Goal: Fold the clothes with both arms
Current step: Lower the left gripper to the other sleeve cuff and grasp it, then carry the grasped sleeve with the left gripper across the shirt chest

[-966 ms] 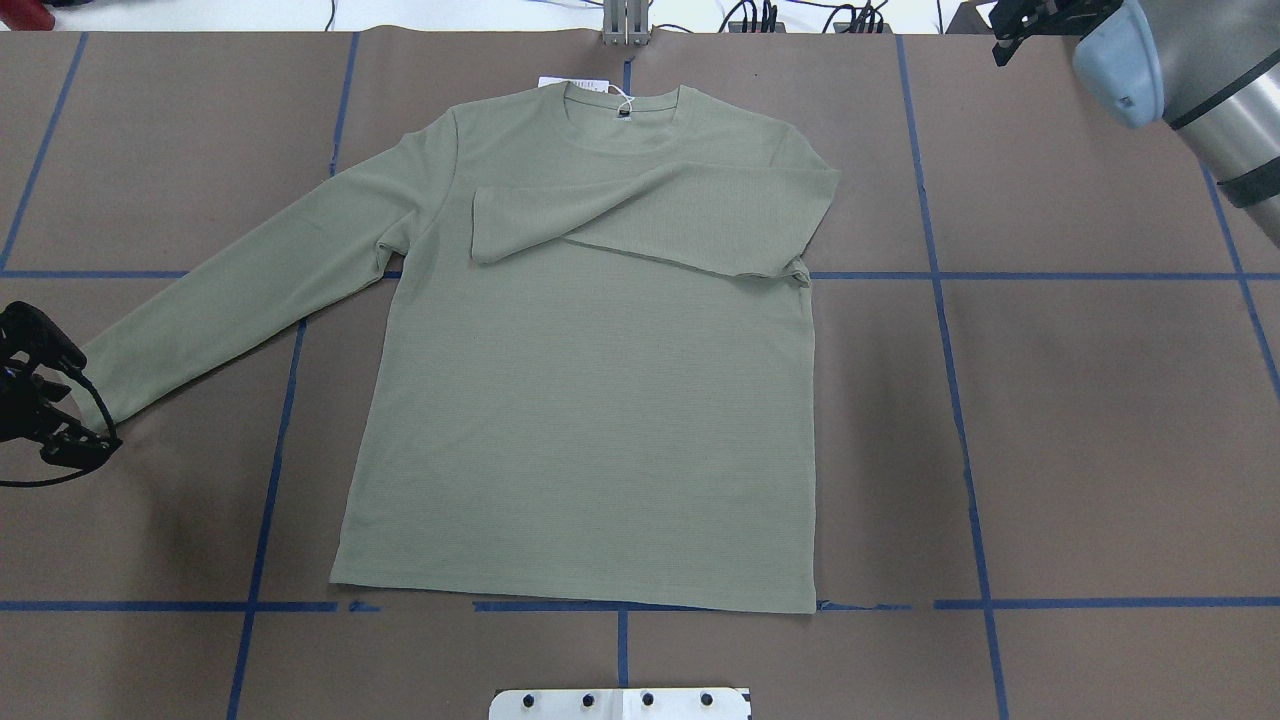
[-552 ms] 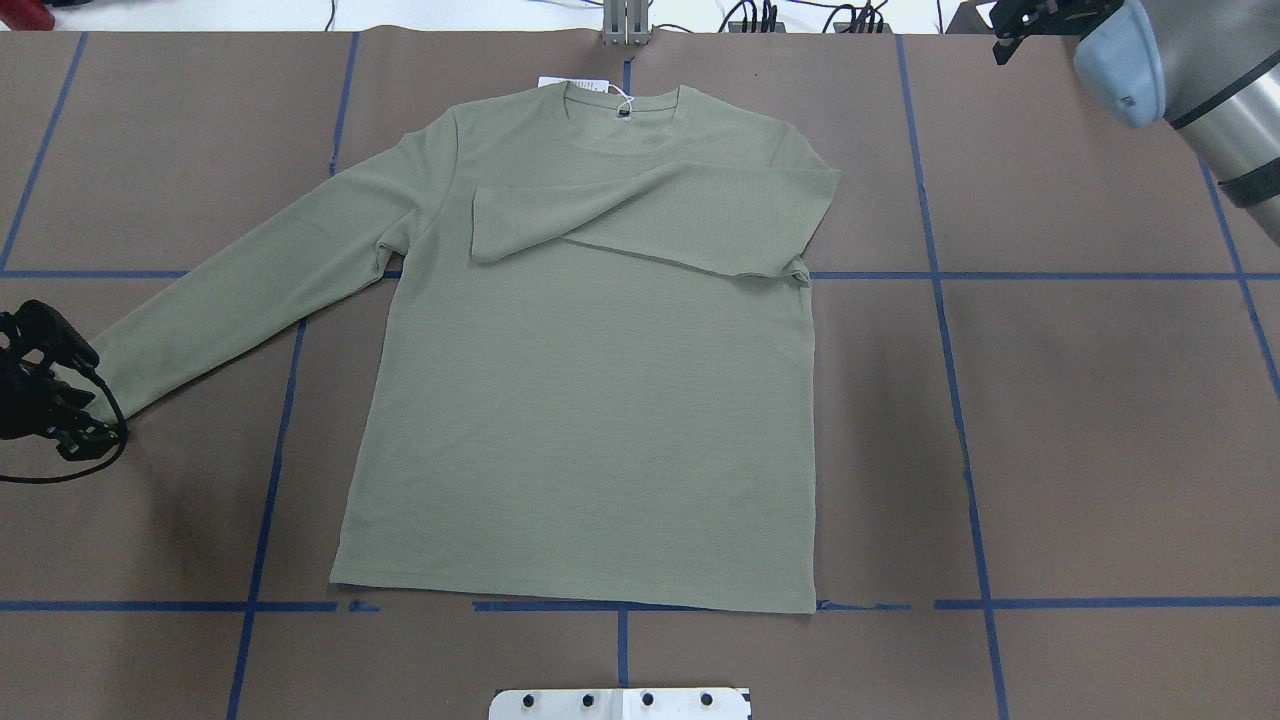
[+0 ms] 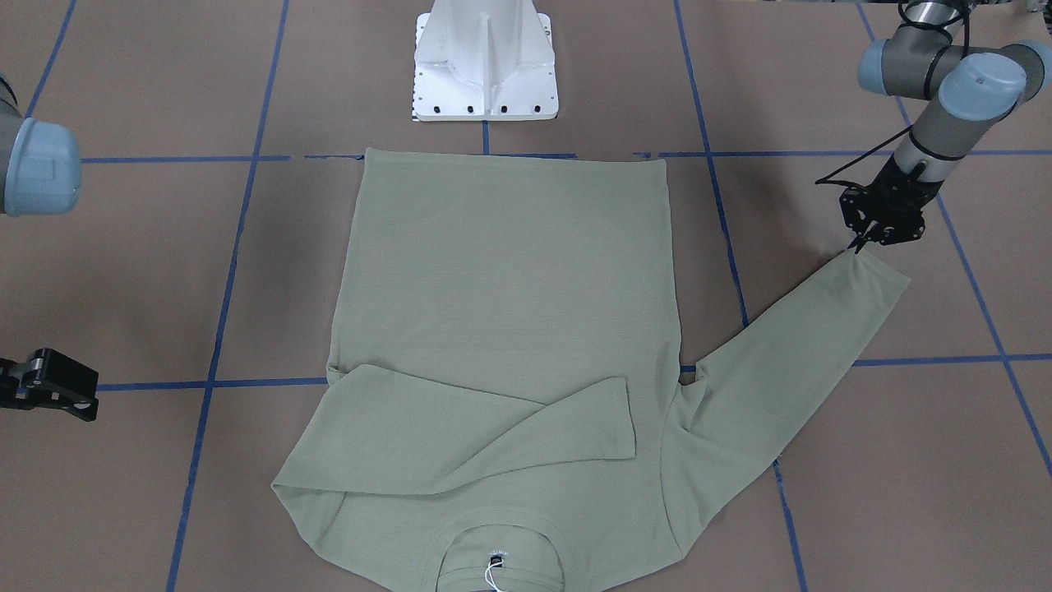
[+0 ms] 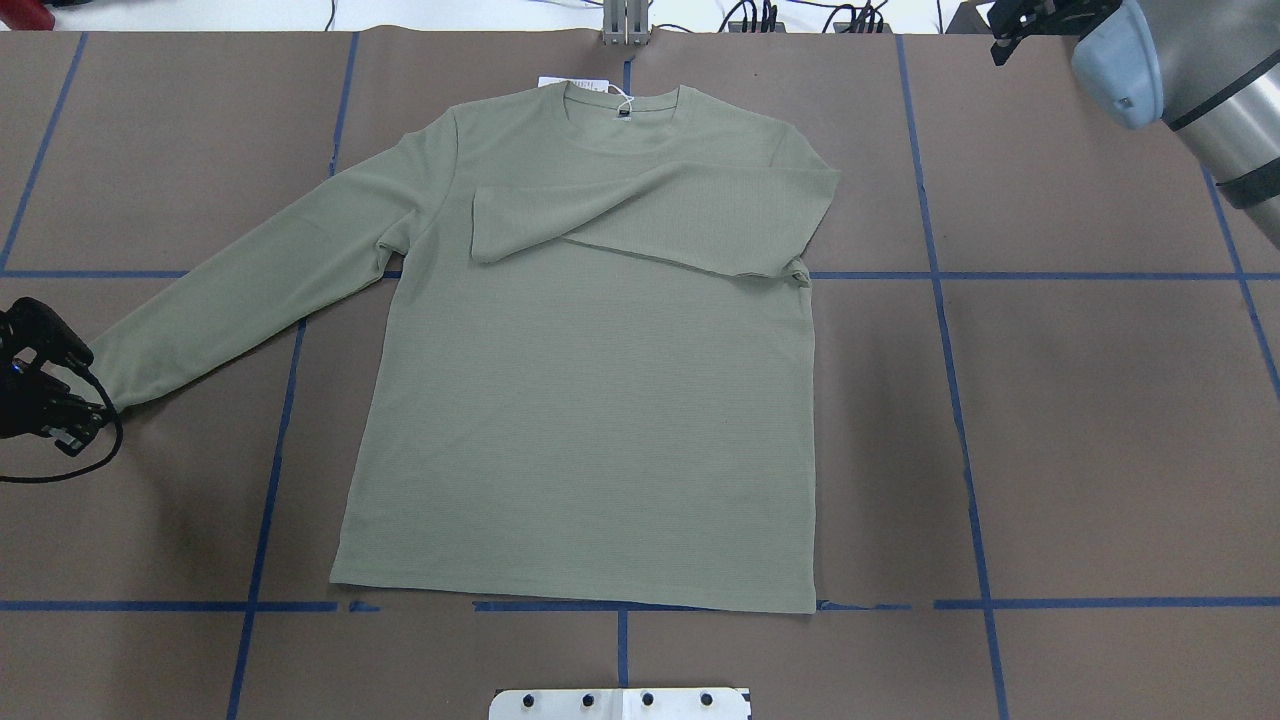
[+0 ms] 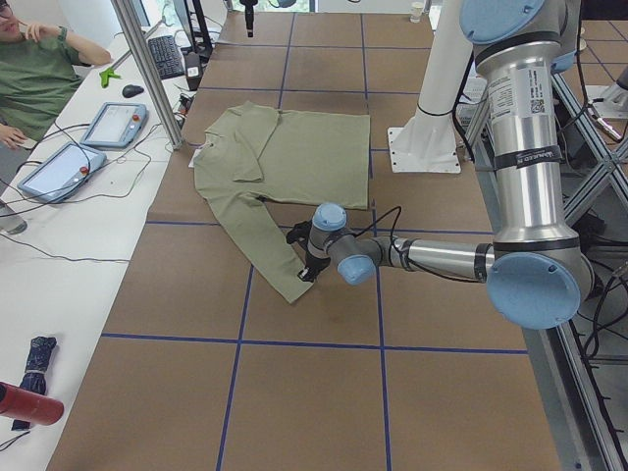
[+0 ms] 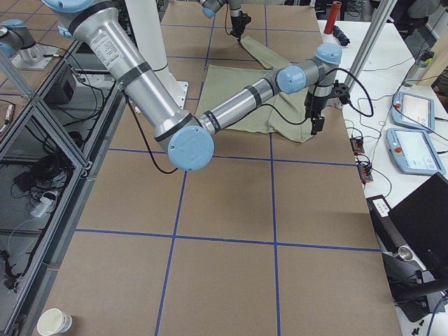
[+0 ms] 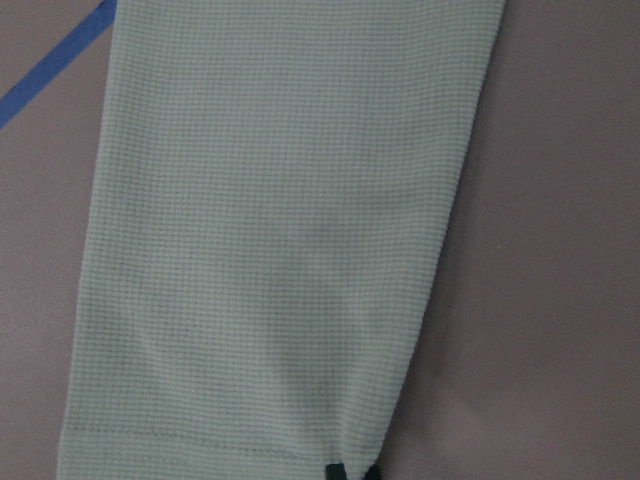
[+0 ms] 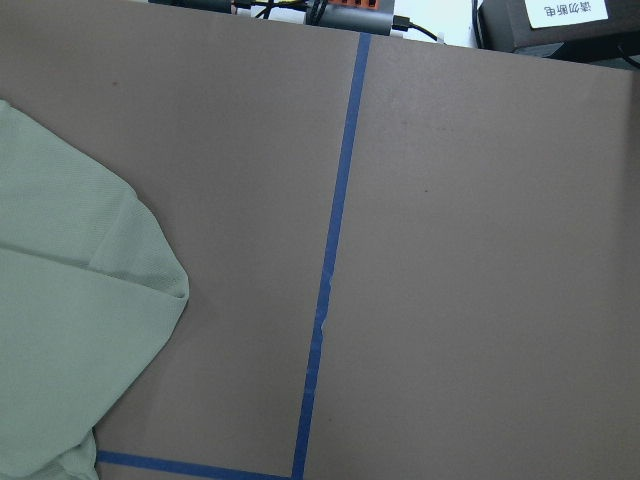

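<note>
The sage-green shirt (image 4: 590, 420) lies flat, collar at the far edge, with its white hang tag (image 4: 570, 82) beside the collar. One sleeve (image 4: 640, 215) is folded across the chest. The other sleeve (image 4: 250, 280) stretches out to the left. My left gripper (image 4: 85, 405) is low at that sleeve's cuff. In the left wrist view its fingertips (image 7: 338, 469) are nearly together on the cuff's corner. In the front view it (image 3: 859, 245) touches the raised cuff corner. My right gripper (image 3: 49, 386) hangs past the table's far right, off the shirt; it is open.
The table is brown with a grid of blue tape lines (image 4: 945, 300). The white pedestal base (image 3: 485, 62) stands just in front of the shirt's hem. A side table with tablets (image 5: 108, 123) and a seated operator (image 5: 34, 74) runs along the far edge.
My left gripper has moved in toward the cuff of the stretched sleeve, and the cuff's near corner has shifted slightly with it. The right arm has barely moved.
</note>
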Robot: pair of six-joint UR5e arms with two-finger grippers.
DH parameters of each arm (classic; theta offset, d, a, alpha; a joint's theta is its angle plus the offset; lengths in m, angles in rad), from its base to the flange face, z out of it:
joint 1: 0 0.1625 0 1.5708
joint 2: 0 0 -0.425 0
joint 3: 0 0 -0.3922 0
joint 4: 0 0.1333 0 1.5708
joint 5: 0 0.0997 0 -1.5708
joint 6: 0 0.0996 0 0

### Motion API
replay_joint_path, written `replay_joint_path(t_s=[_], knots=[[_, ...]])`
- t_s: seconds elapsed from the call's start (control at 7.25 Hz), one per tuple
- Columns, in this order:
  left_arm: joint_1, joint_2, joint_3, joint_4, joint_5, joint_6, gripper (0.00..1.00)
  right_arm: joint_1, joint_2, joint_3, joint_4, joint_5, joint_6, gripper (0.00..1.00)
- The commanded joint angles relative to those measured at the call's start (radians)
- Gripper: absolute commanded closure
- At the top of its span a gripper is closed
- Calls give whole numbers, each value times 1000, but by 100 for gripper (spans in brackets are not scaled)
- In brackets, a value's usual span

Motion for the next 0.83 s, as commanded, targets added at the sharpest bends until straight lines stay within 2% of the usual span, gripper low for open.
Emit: replay_joint_path(t_s=[0.0,0.14,0.28,0.41,0.55,0.69], knots=[[-91,-34,-87,80,-2,-9,100,6,-50,-1,0,4,-15,0],[-166,-130,-89,126,-3,-16,100,16,-87,16,0,4,-44,0],[-227,-282,-83,257,-11,-79,100,46,-119,22,-3,6,-119,0],[-236,-474,-83,456,-9,-195,100,80,-126,24,-46,4,-182,0],[-233,-613,-74,551,-6,-316,100,118,-132,25,-112,4,-311,0],[-228,-701,-44,559,-6,-445,100,143,-137,31,-179,0,-422,0]])
